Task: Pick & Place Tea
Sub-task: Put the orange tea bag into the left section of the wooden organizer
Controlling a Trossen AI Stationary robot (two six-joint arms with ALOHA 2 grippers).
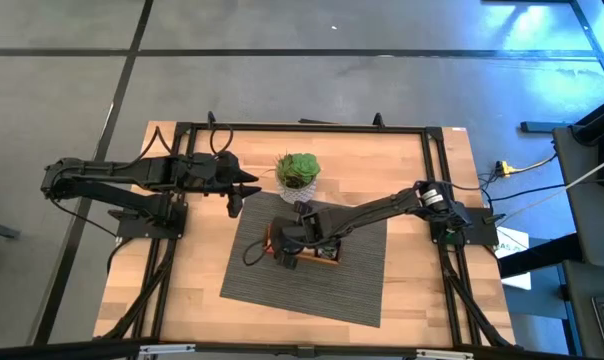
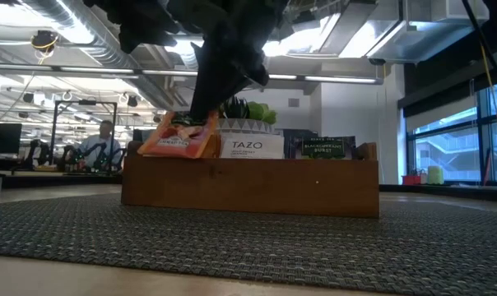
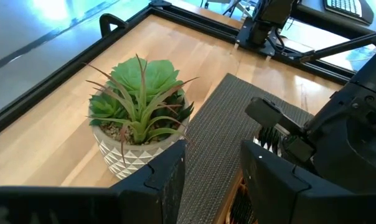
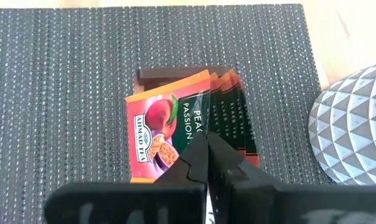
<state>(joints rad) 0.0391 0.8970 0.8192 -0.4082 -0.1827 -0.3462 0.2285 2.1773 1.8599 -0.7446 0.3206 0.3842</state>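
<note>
right gripper jaws pinch the orange sachet over the tray's end compartment; left gripper jaws spread, farther off.

plant pot cut off, dark sachets' print perhaps unreadable

Orange peach sachet tilted atop dark sachets, tray end.

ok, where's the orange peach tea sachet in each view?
High: hidden under the right gripper, over the tray's left end.
Low: orange sachet at the wooden tray's left end.
Left wrist: not visible.
Right wrist: centre, pinched by the shut fingers.
Shared landmark: the plant pot.
</note>
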